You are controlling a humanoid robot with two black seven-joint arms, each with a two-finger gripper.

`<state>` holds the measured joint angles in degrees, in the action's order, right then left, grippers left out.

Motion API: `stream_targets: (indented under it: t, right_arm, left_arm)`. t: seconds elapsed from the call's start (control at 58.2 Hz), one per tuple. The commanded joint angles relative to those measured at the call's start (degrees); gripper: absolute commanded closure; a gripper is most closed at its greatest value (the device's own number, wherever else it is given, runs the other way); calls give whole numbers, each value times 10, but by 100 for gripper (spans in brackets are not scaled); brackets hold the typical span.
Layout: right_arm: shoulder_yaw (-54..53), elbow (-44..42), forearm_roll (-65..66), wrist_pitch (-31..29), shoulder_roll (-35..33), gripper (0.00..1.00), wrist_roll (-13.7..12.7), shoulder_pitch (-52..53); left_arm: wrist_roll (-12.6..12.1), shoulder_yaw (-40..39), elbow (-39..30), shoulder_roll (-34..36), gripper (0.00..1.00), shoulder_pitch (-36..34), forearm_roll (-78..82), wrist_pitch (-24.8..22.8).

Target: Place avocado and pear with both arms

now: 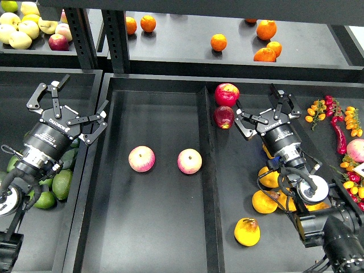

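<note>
Glossy green avocado (61, 183) lies beside left arm; blotched golden pear (247, 231) rests low in right bin; left gripper (73, 103) and right gripper (267, 111) both splayed wide, empty.

i see black shelving all over: a wide black tray (165, 239) at center frame, a dividing wall (206, 170) right of center, a dark upright post (116, 34) at upper left, an upper shelf (187, 51) along the top. even overhead light, glossy reflections.
</note>
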<state>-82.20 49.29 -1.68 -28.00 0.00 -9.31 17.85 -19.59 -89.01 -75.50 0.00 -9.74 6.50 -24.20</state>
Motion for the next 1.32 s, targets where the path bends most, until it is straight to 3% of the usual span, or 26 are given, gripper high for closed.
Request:
stream_targets:
  t: [0.0,0.275,1.307]
  right_arm:
    - [11,40,2,0,0,1,-1,-56]
    - [13,103,5,0,0,1,-3,-159]
    - [13,108,14,0,0,1,-6,-156]
  left_arm:
    - [0,0,0,0,0,7,0,8]
    - [1,2,-8,0,0,29,0,24]
    - [-4,26,-38,0,0,75,-8,19]
